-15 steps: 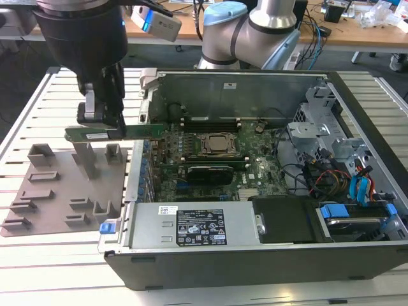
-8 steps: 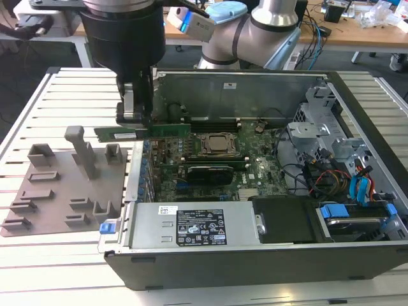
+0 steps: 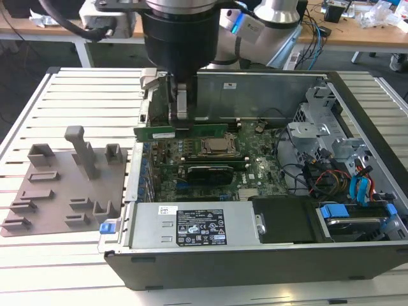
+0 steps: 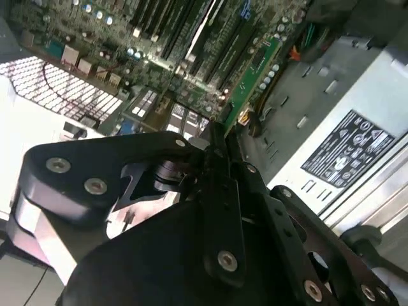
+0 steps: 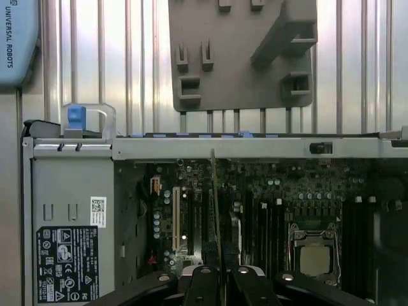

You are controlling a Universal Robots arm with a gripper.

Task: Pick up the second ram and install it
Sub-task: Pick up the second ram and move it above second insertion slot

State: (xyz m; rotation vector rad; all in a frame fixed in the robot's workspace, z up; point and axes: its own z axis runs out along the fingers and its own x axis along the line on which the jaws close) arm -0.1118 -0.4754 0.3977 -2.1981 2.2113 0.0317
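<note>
The second ram (image 3: 155, 133) is a thin green stick held level above the motherboard (image 3: 255, 175), near the open case's wall on the exterior view's left. My gripper (image 3: 181, 113) hangs straight down from the black wrist and is shut on it. In the first wrist view the ram (image 5: 215, 210) shows edge-on, rising from between my fingers (image 5: 203, 284) over the dark slots. The second wrist view has the ram (image 4: 252, 76) reaching out past my gripper (image 4: 217, 137) over the board. I cannot tell whether it touches a slot.
A processor socket (image 3: 217, 145) sits mid-board, with another long green strip (image 3: 204, 162) beside it. The power supply (image 3: 191, 226) fills the case's near side. Drive bays and cables (image 3: 344, 178) crowd the exterior view's right. A grey holder plate (image 3: 64, 185) lies outside the case on the slatted table.
</note>
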